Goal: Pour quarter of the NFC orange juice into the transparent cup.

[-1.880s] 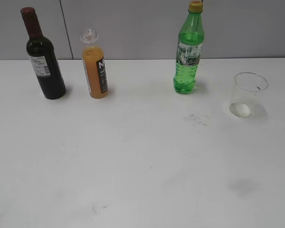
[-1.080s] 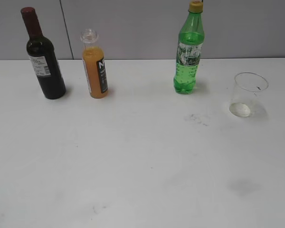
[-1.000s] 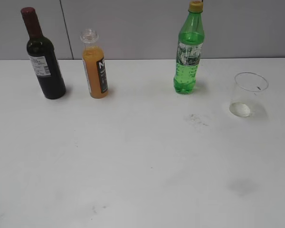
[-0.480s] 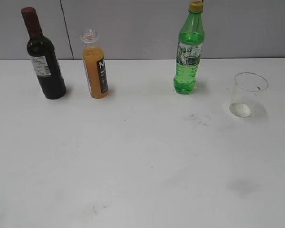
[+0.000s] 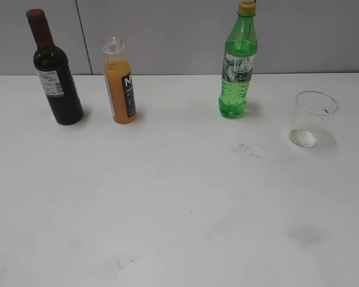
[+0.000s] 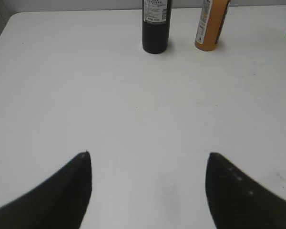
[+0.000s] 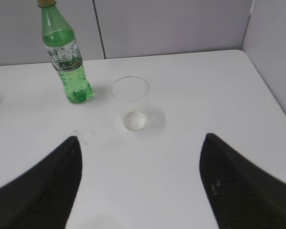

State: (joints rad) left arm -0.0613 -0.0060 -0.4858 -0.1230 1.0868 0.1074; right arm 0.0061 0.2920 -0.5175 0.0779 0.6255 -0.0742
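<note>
left hand [image 6: 148,157] wide open, empty, well above tabletop [image 5: 179,197] | juice [image 6: 211,24] far ahead, slightly right, beside wine [image 6: 156,24] | right hand [image 7: 139,143] wide open, empty | cup [image 7: 130,102] just ahead, upright, right of soda [image 7: 66,57]

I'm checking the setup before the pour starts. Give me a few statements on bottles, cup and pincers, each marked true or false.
1. The juice has no cap on. True.
2. The cup holds orange juice. False: it looks empty.
3. The juice stands between the wine bottle and the green bottle. True.
4. The left pincer grips the juice. False: it is open, well short of the bottles.
5. The right pincer is open, facing the cup. True.
</note>
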